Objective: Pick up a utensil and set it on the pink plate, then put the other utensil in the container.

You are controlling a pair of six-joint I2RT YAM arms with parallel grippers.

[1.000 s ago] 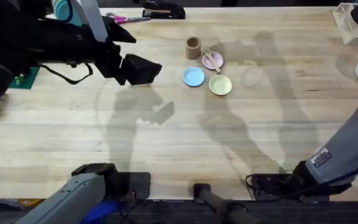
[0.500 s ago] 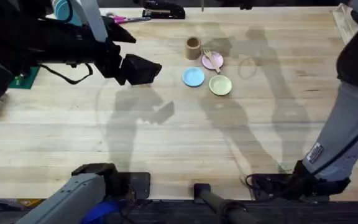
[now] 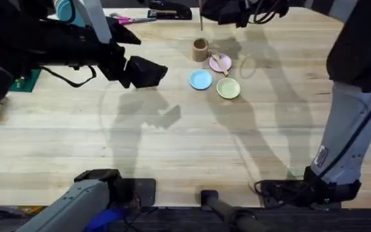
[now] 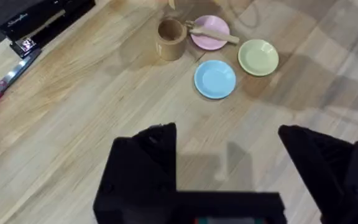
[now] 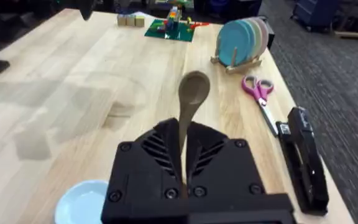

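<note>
Taking stock, you have one step done and one in hand.

Fork (image 4: pixel 211 32): lying across the pink plate (image 4: pixel 219 41), at the far middle of the surface (image 3: pixel 172 142). First half reads as complete.

Spoon (image 5: pixel 190 102): clenched by its handle in your right tool (image 5: pixel 182 186), bowl end standing out past the fingers. In the overhead view the right tool (image 3: pixel 227 9) is up at the far edge, a thin pale stick hanging from it just beyond the container (image 3: pixel 200 49).

Container: upright, open mouth up, just left of the pink plate and apparently empty in the left wrist view.

Left tool (image 4: pixel 229 162): released, jaws spread with nothing between them, hanging over bare surface to the left of the plates.

Bystanders: blue plate (image 3: pixel 200 79) and yellow plate (image 3: pixel 228 88), both bare, near side of the pink one.

Remaining, by my reckoning: bring the spoon over the container's mouth, lower it, let go.
</note>
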